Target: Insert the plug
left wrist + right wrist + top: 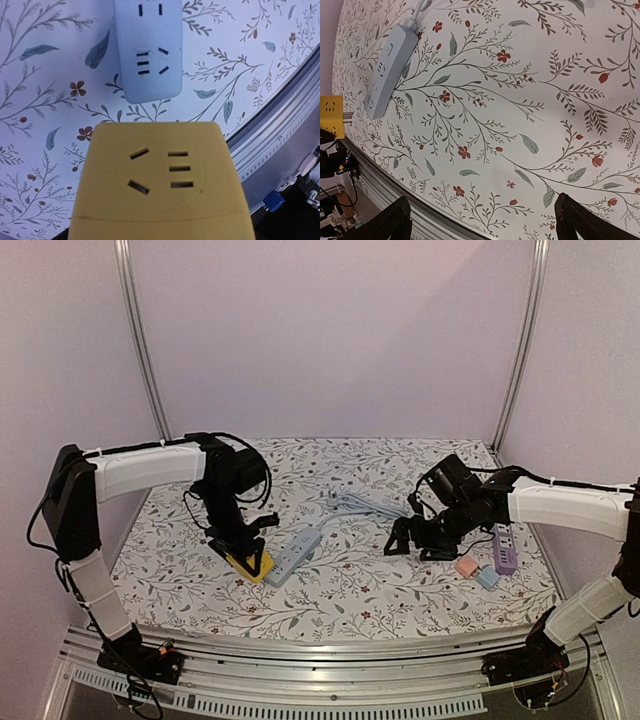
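Left gripper (248, 558) is closed on the yellow adapter (160, 175), likely rigid, light, slick plastic. Best held by its flat sides. Power strip (148, 47) lies just ahead. Right gripper (482, 220) is wide open and empty.

Left arm (140, 468) reaches inward from its base, wrist bent steeply downward, with the left gripper (252, 556) clamped on a yellow plug (243, 564). Right arm (565, 508) extends toward the centre, forearm nearly level. The right gripper (416, 547) points down, its fingers (580, 222) spread wide, holding nothing.
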Controlling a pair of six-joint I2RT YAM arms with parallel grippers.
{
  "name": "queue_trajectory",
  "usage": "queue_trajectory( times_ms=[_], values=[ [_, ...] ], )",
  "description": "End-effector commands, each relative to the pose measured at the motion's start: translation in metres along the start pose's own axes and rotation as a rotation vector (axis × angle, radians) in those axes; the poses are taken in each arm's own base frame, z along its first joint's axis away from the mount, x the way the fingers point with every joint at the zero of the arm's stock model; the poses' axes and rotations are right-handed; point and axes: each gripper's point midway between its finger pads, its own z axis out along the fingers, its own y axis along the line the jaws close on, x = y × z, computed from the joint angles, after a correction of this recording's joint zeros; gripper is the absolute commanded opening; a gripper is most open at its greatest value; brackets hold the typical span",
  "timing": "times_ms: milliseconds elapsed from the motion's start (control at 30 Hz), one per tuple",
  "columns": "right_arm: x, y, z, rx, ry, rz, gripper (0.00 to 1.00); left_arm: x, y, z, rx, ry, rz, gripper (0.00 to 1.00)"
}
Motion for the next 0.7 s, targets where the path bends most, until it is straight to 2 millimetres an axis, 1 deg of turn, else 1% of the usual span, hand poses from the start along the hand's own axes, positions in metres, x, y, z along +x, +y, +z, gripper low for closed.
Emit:
queue_trajectory(
  times_ms=[0, 67, 200, 300, 467, 667],
  values=[
    [0.000, 0.006, -0.005, -0.015, -0.011, -0.017, 0.99, -0.020, -0.003, -0.004, 0.065, -0.061, 0.087, 0.00],
    [0.001, 0.007, -0.005, -0.019, -0.008, -0.018, 0.99, -0.028, -0.010, -0.003, 0.113, -0.084, 0.103, 0.00],
    [0.005, 0.006, -0.004, -0.011, 0.005, -0.027, 0.99, -0.036, -0.009, 0.005, 0.127, -0.069, 0.122, 0.00],
    [0.009, 0.003, -0.003, -0.009, 0.010, -0.025, 0.99, -0.041, -0.005, 0.010, 0.109, -0.051, 0.129, 0.00],
    [0.012, 0.000, -0.003, -0.012, 0.009, -0.016, 0.99, -0.047, 0.004, 0.012, 0.075, -0.047, 0.131, 0.00],
    [0.014, -0.002, -0.004, -0.006, 0.007, -0.010, 0.99, -0.053, 0.009, 0.013, 0.095, -0.036, 0.114, 0.00]
  ],
)
